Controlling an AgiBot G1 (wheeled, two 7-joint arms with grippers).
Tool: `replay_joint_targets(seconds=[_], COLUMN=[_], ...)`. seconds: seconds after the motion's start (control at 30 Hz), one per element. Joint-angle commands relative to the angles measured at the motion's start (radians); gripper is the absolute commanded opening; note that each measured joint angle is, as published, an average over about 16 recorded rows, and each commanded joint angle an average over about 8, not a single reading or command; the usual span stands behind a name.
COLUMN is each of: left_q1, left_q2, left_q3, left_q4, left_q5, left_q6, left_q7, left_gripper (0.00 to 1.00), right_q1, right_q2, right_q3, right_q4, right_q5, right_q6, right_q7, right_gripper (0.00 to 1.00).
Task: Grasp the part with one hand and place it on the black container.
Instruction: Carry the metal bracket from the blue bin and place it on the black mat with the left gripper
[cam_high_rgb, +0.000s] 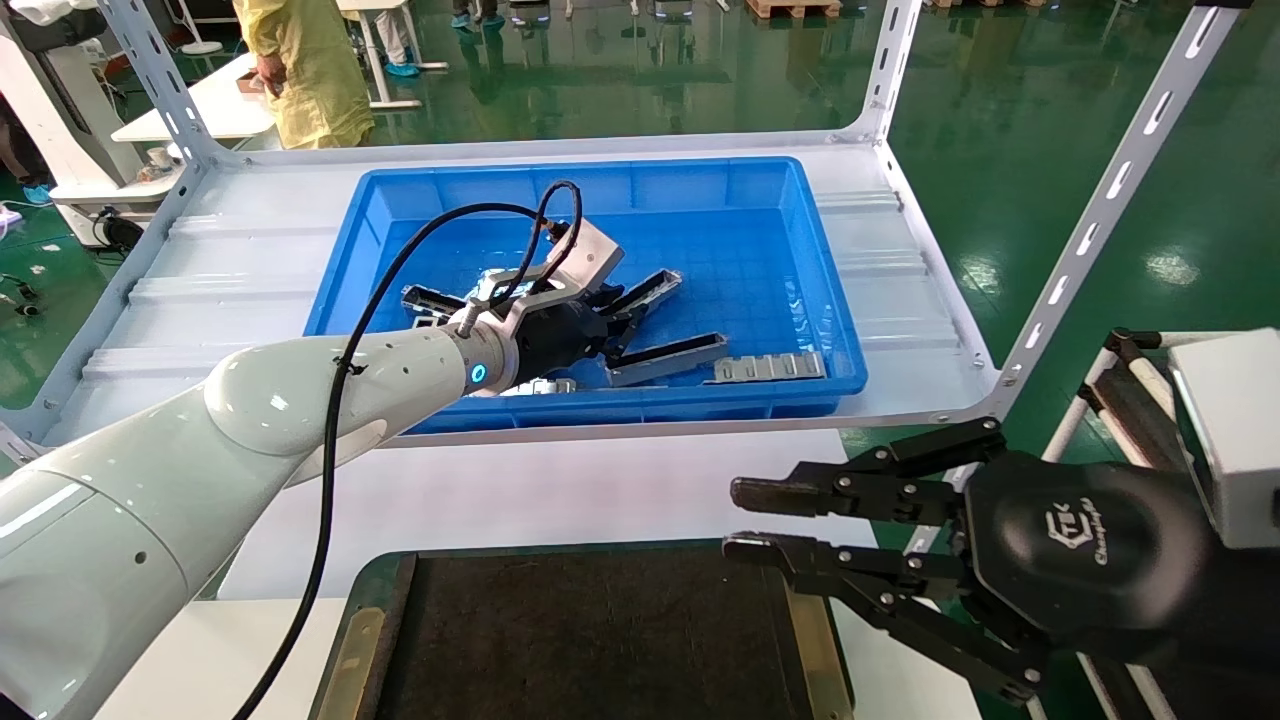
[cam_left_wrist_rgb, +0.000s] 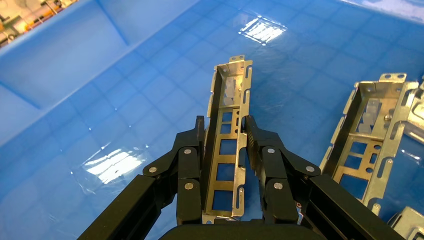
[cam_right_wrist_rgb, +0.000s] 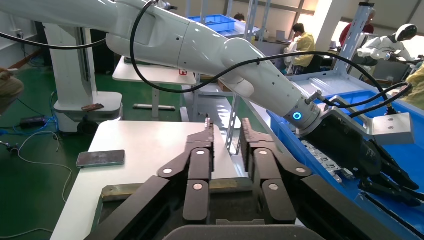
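The part (cam_high_rgb: 655, 285) is a long silver channel with dark slots, lying in the blue bin. My left gripper (cam_high_rgb: 618, 322) reaches into the bin and is closing on it. In the left wrist view the part (cam_left_wrist_rgb: 227, 145) runs lengthwise between the fingers (cam_left_wrist_rgb: 190, 160), which are closing in on both of its side walls, and my left gripper (cam_left_wrist_rgb: 223, 122) is about to grip it near its near end. The black container (cam_high_rgb: 600, 640) lies at the front of the table, with brass edge strips. My right gripper (cam_high_rgb: 735, 520) hangs nearly closed and empty above the container's right edge.
The blue bin (cam_high_rgb: 760, 200) stands on a white shelf with slanted slotted posts (cam_high_rgb: 1110, 190). More channel pieces (cam_high_rgb: 665, 358) (cam_left_wrist_rgb: 372, 130) and a flat silver plate (cam_high_rgb: 770, 367) lie in the bin. A phone (cam_right_wrist_rgb: 100, 158) lies on the white table.
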Motion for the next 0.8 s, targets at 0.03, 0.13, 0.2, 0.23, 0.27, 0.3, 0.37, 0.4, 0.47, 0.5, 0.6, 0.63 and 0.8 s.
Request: replay_joint_targets(seconds=[0.03, 0.13, 0.2, 0.23, 0.27, 0.3, 0.37, 0.4, 0.47, 0.5, 0.6, 0.63, 0.8], left_q1=[-0.003, -0.014, -0.023, -0.028, -0.033, -0.038, -0.05, -0.055, -0.068, -0.074, -0.091, -0.096, -0.11], left_q2=[0.0, -0.003, -0.005, -0.007, -0.009, -0.011, -0.016, -0.019, -0.025, -0.028, -0.043, -0.05, -0.102], left_q3=[0.005, 0.003, -0.002, -0.006, -0.011, -0.016, -0.029, -0.037, -0.054, -0.063, -0.093, -0.104, -0.162], left_q4=[-0.002, 0.0, 0.004, 0.006, 0.008, 0.011, 0.016, 0.019, 0.026, 0.03, 0.041, 0.043, 0.032], left_q5=[-0.007, -0.022, -0.034, -0.041, -0.048, -0.055, -0.071, -0.079, -0.096, -0.105, -0.132, -0.143, -0.201], left_q6=[-0.003, 0.004, 0.013, 0.018, 0.025, 0.032, 0.049, 0.059, 0.081, 0.094, 0.14, 0.158, 0.258], left_q7=[0.01, 0.033, 0.048, 0.056, 0.065, 0.075, 0.098, 0.11, 0.139, 0.154, 0.207, 0.225, 0.32], left_gripper=[0.0, 0.0, 0.0, 0.0, 0.0, 0.0, 0.0, 0.0, 0.0, 0.0, 0.0, 0.0, 0.0], right_q1=[0.0, 0.0, 0.0, 0.0, 0.0, 0.0, 0.0, 0.0, 0.0, 0.0, 0.0, 0.0, 0.0], right_q2=[0.0, 0.0, 0.0, 0.0, 0.0, 0.0, 0.0, 0.0, 0.0, 0.0, 0.0, 0.0, 0.0], right_q3=[0.0, 0.0, 0.0, 0.0, 0.0, 0.0, 0.0, 0.0, 0.0, 0.0, 0.0, 0.0, 0.0], right_q4=[0.0, 0.0, 0.0, 0.0, 0.0, 0.0, 0.0, 0.0, 0.0, 0.0, 0.0, 0.0, 0.0], right_q5=[0.0, 0.0, 0.0, 0.0, 0.0, 0.0, 0.0, 0.0, 0.0, 0.0, 0.0, 0.0, 0.0], right_q6=[0.0, 0.0, 0.0, 0.0, 0.0, 0.0, 0.0, 0.0, 0.0, 0.0, 0.0, 0.0, 0.0], right_q7=[0.0, 0.0, 0.0, 0.0, 0.0, 0.0, 0.0, 0.0, 0.0, 0.0, 0.0, 0.0, 0.0], right_gripper=[0.0, 0.0, 0.0, 0.0, 0.0, 0.0, 0.0, 0.0, 0.0, 0.0, 0.0, 0.0, 0.0])
